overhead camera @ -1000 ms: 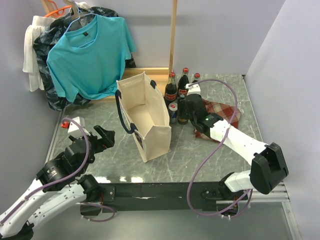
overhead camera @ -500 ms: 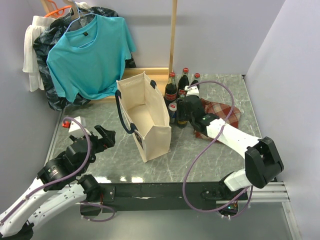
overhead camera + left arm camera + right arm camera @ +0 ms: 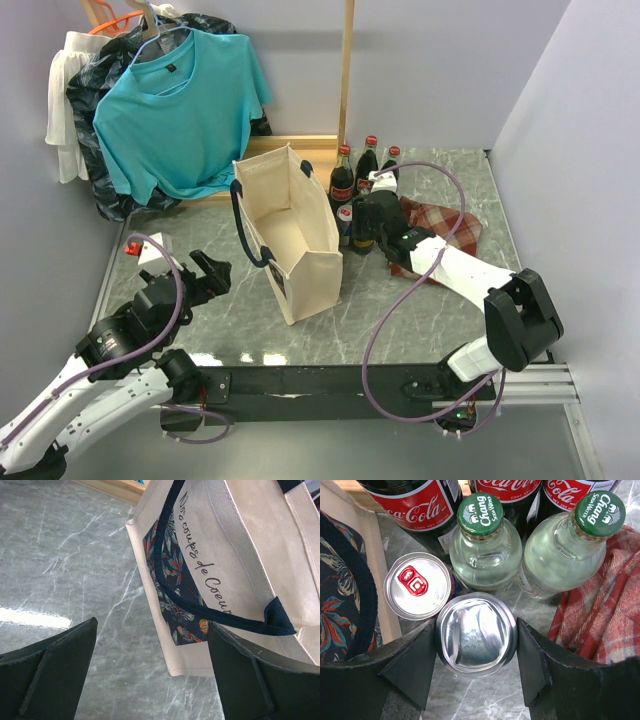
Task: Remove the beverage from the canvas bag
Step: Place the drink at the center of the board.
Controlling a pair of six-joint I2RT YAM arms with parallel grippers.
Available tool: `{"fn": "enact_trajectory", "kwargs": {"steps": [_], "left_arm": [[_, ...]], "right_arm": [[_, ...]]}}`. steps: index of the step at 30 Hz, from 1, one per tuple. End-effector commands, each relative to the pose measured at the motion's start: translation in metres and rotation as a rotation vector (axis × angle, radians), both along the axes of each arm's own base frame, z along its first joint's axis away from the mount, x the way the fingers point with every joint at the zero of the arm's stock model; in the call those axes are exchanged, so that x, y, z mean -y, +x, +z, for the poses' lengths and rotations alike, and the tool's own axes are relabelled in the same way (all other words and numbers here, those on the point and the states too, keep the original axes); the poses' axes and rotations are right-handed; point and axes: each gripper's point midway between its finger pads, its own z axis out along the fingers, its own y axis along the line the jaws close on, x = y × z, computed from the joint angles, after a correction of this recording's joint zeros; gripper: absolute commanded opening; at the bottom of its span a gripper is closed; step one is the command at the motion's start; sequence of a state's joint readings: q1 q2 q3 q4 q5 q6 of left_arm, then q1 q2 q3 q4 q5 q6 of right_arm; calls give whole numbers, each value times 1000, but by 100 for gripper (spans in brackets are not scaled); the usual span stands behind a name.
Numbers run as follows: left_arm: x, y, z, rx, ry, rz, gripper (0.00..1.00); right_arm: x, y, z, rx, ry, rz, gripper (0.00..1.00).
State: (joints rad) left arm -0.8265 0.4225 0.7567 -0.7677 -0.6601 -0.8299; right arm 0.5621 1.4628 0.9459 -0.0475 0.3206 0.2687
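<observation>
The canvas bag (image 3: 290,232) stands open in the middle of the table, cream with navy handles; its printed side fills the left wrist view (image 3: 225,565). My right gripper (image 3: 476,632) is shut on the beverage, a silver can (image 3: 476,637) whose plain end faces the camera. One finger presses each side of the can. It is outside the bag, just right of the bag wall (image 3: 375,580) and touching a red-tab can (image 3: 417,585). In the top view the right gripper (image 3: 366,226) sits among the bottles. My left gripper (image 3: 150,627) is open, empty, near the bag's lower corner.
Cola bottles (image 3: 417,505) and two green-capped Chang soda bottles (image 3: 480,545) stand just beyond the held can. A red plaid cloth (image 3: 440,225) lies to the right. A teal T-shirt (image 3: 180,110) hangs at the back left beside a wooden frame (image 3: 346,70).
The right arm has moved down a little, lowering the can beside the bottles and the bag. The left arm has not moved.
</observation>
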Motion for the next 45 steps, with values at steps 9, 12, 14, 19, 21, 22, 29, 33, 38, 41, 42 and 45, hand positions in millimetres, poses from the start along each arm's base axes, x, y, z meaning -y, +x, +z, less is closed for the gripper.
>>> {"fn": "enact_trajectory", "kwargs": {"steps": [9, 12, 14, 19, 21, 22, 29, 33, 38, 41, 42, 45], "left_arm": [[1, 3, 4, 10, -8, 12, 96], [1, 3, 4, 12, -10, 12, 96], [1, 3, 4, 13, -9, 13, 96], [0, 3, 5, 17, -15, 13, 96], [1, 3, 5, 16, -13, 12, 96], [1, 3, 5, 16, -13, 12, 96], [1, 2, 6, 17, -15, 8, 96], [1, 2, 6, 20, -18, 7, 96], [1, 2, 5, 17, -15, 7, 96], [2, 3, 5, 16, -13, 6, 96], [2, 3, 5, 16, -13, 5, 96], [2, 3, 5, 16, -13, 5, 96]], "right_arm": [[-2, 18, 23, 79, 36, -34, 4], [-2, 19, 23, 76, 35, -34, 7], [-2, 17, 21, 73, 36, -34, 10], [-2, 16, 22, 73, 42, -34, 16], [-1, 15, 22, 74, 39, -35, 18], [0, 14, 21, 73, 38, -37, 18], [5, 9, 23, 72, 30, -44, 21], [6, 7, 27, 74, 33, -43, 22], [9, 2, 31, 81, 36, -46, 18], [10, 0, 31, 80, 31, -42, 4], [10, 1, 32, 80, 29, -41, 4], [10, 2, 32, 79, 25, -43, 4]]}}
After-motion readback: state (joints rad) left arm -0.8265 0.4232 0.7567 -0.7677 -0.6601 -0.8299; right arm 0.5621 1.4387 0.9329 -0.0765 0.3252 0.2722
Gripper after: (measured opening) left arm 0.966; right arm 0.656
